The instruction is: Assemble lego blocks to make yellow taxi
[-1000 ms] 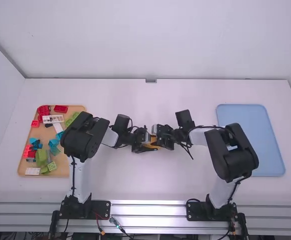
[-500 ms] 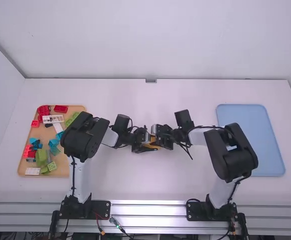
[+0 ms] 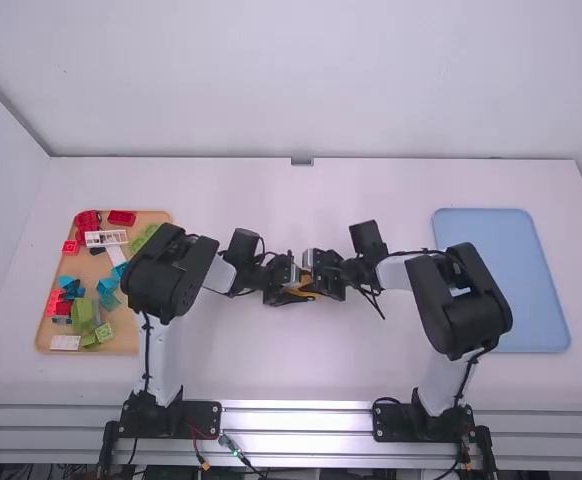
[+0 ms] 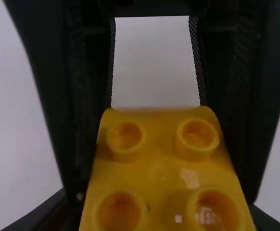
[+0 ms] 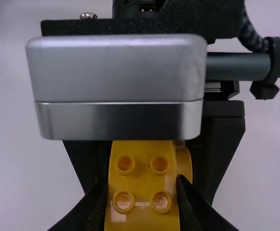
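I have the left gripper [image 3: 293, 288] and right gripper [image 3: 314, 284] turned inward, face to face, both pinching yellow blocks [image 5: 142, 185].

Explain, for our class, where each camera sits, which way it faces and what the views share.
High view: above and behind, facing forward and down onto the table; both arms show.
Left wrist view: on that wrist, facing past the left gripper to the yellow blocks and right gripper.
Right wrist view: on that wrist, facing past its own fingers to the left gripper.
Shared: all three show yellow blocks between the grippers.
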